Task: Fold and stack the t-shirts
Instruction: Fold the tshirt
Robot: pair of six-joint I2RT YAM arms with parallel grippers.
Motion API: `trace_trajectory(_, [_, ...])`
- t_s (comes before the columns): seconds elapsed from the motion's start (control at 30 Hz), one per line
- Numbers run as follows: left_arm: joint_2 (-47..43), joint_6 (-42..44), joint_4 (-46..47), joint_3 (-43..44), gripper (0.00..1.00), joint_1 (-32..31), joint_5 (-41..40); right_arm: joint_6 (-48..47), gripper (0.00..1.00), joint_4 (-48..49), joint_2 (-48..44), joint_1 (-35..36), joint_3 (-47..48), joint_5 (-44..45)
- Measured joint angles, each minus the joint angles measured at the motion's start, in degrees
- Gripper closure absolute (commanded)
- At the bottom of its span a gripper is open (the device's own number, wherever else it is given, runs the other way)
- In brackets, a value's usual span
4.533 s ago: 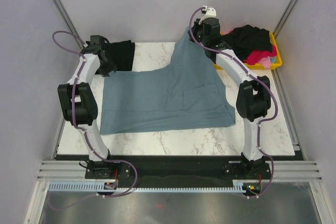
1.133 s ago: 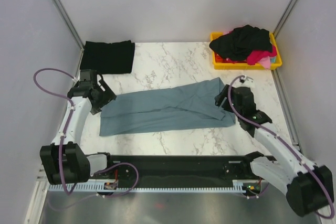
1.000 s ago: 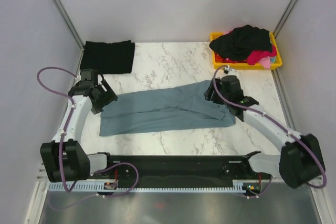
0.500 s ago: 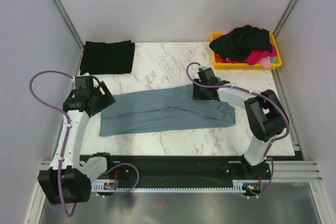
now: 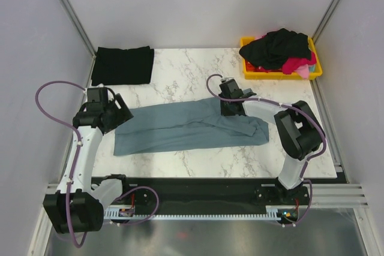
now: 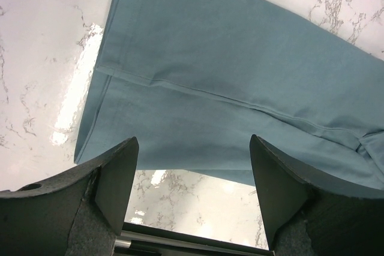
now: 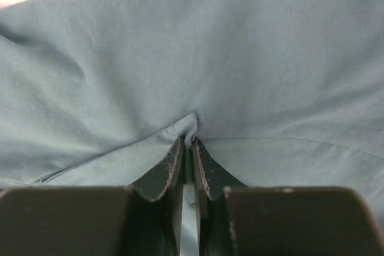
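Black t-shirt [image 5: 123, 65] lies folded at eleven o'clock; right gripper [image 7: 188, 141] pinches the half-folded blue-grey t-shirt [image 5: 180, 127], left gripper [image 6: 192, 142] gapes, more t-shirts [image 5: 281, 45] fill the yellow bin [image 5: 317, 68] at one o'clock.

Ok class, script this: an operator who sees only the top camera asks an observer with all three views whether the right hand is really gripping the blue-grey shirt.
Observer: Yes, the right wrist view shows the right hand shut on a pinched-up ridge of the blue-grey shirt.
Operator: Is the left hand holding cloth too?
Observer: No, the left wrist view shows the left hand open and empty above the shirt.
Operator: Which part lies below it?
Observer: A stitched seam running across the shirt, visible in the top camera too.
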Motion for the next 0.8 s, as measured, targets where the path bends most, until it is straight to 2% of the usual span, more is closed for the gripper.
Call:
trace_trajectory(0.3, [-0.1, 0.0, 0.1, 0.0, 0.18, 0.0, 0.0, -0.2, 0.81, -5.0, -2.3, 5.7, 1.9, 7.1])
trace_trajectory(0.33, [-0.2, 0.0, 0.1, 0.0, 0.18, 0.0, 0.0, -0.2, 0.83, -5.4, -2.9, 6.4, 1.9, 7.7])
trace_trajectory(0.43, [-0.3, 0.0, 0.1, 0.0, 0.18, 0.0, 0.0, -0.1, 1.00, -6.4, -4.2, 8.0, 1.9, 8.5])
trace_trajectory(0.63, [-0.4, 0.0, 0.2, -0.2, 0.18, 0.0, 0.0, 0.3, 1.00, -7.3, -5.4, 10.7, 1.4, 9.1])
trace_trajectory(0.8, [-0.4, 0.0, 0.2, -0.4, 0.18, 0.0, 0.0, 1.4, 0.98, -8.6, -8.6, 16.3, -1.9, 10.4])
